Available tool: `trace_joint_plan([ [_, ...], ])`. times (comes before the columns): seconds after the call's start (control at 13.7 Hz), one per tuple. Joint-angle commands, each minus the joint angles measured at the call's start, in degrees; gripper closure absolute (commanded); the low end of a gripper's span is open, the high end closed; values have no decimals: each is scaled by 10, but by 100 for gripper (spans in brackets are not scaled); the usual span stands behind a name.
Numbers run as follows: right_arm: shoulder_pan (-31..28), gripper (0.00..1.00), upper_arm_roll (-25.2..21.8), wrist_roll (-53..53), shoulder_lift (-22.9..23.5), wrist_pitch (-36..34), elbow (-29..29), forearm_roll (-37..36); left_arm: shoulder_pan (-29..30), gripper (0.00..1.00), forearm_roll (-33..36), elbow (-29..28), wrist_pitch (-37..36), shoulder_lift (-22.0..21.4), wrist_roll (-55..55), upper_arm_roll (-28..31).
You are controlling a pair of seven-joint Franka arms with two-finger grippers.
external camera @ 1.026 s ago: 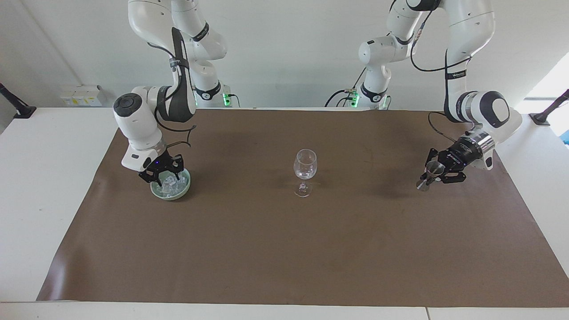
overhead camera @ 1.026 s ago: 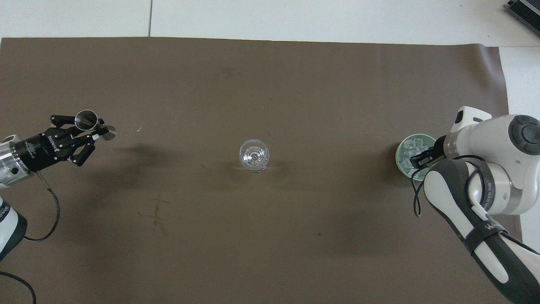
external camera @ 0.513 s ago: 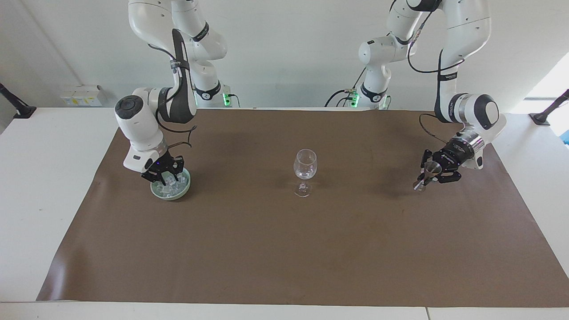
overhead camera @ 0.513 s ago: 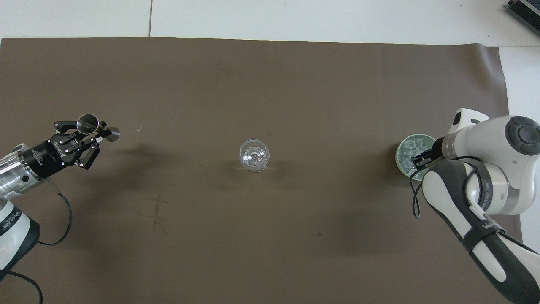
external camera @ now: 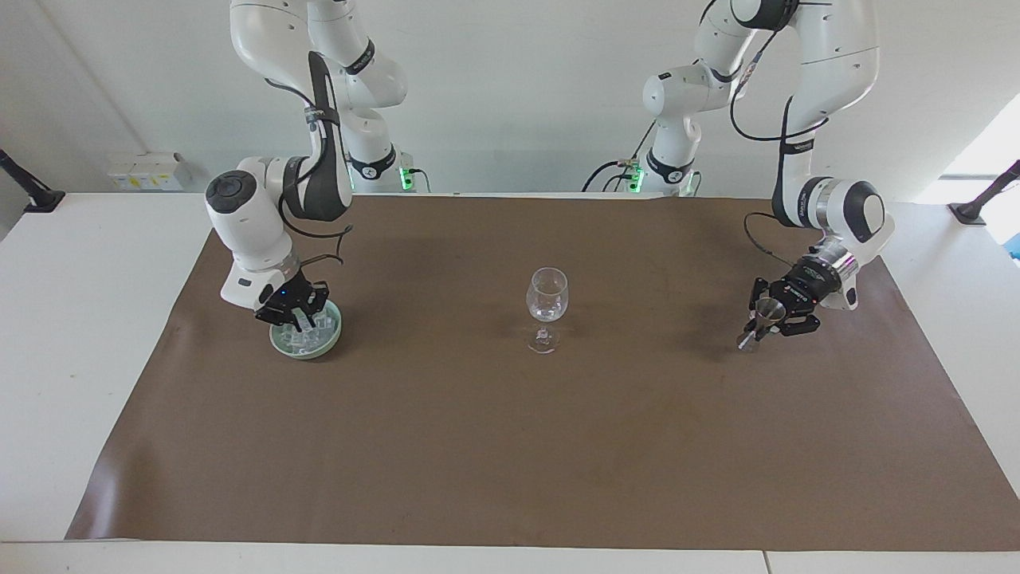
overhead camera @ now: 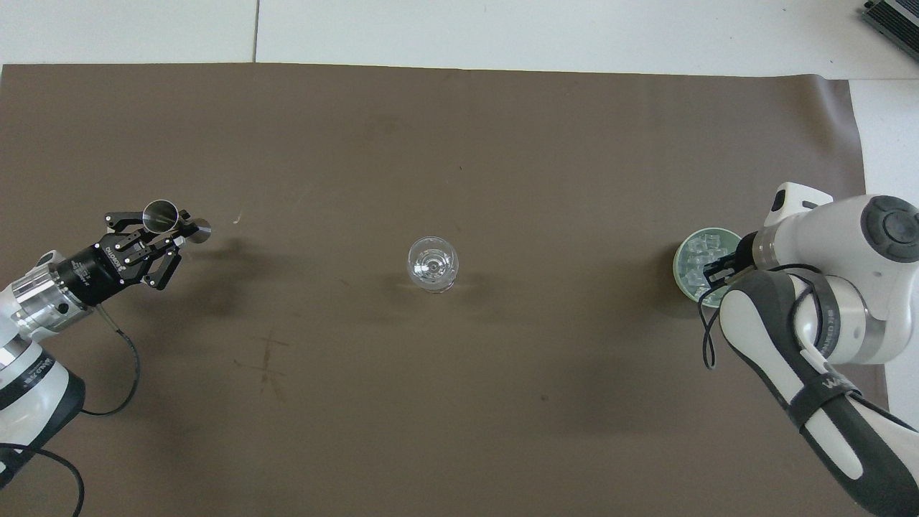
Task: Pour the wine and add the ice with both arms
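Left hand (external camera: 766,317) clamped on metal jigger (external camera: 763,316), right hand (external camera: 296,317) closed — down among ice (external camera: 307,333) in bowl (external camera: 335,339)

Brown mat (external camera: 494,446); pale-green bowl (external camera: 328,344); silver jigger (external camera: 763,317)

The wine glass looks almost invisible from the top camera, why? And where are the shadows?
Overhead view: the wine glass is clear, so the brown mat shows through and only bright rings glint. Soft dark shadows lie on the mat beside the glass and beside the metal measuring cup. Facing view: the glass stands out more, side-on, with a faint shadow at its foot.
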Motion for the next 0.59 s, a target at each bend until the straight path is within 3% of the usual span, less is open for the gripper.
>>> trace_joint_plan([
  [0.0,-4,95,5,11,-1,-40,29,-8,-12,100,-21,-4,12,14,11,-1],
  [0.07,-3,100,6,24,-5,-52,36,-6,-15,100,-22,-4,14,21,20,-1],
  [0.51,9,100,38,174,-28,-154,122,2,-13,100,-23,-3,15,43,40,0],
])
